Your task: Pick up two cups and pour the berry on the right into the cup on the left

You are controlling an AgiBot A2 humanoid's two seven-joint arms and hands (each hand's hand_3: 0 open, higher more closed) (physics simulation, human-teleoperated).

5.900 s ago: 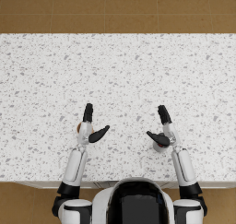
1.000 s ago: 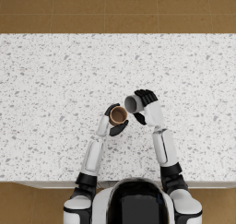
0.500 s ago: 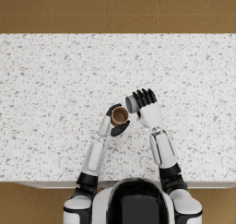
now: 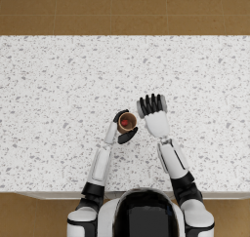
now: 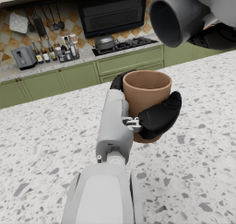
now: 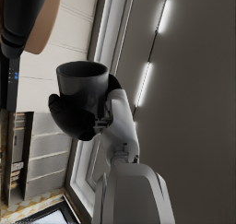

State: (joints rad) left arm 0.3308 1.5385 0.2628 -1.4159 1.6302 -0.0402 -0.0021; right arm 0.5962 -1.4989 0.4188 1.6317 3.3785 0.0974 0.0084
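Speckled white desk [image 4: 58, 85] spreads under my arms. My right hand [image 4: 155, 120] grips the grey cup [image 5: 177, 16], tipped over toward the left. My left hand [image 4: 122, 128] clasps the brown cup [image 4: 127, 122] upright just beside it, a red berry [image 4: 125, 123] inside.

My arms are smooth white shells, with black cuffs near the shoulders. My left hand [image 4: 123, 128] and right hand [image 4: 152, 113] end in dark fingers [image 5: 159, 117]. A small screw sits on my left wrist.
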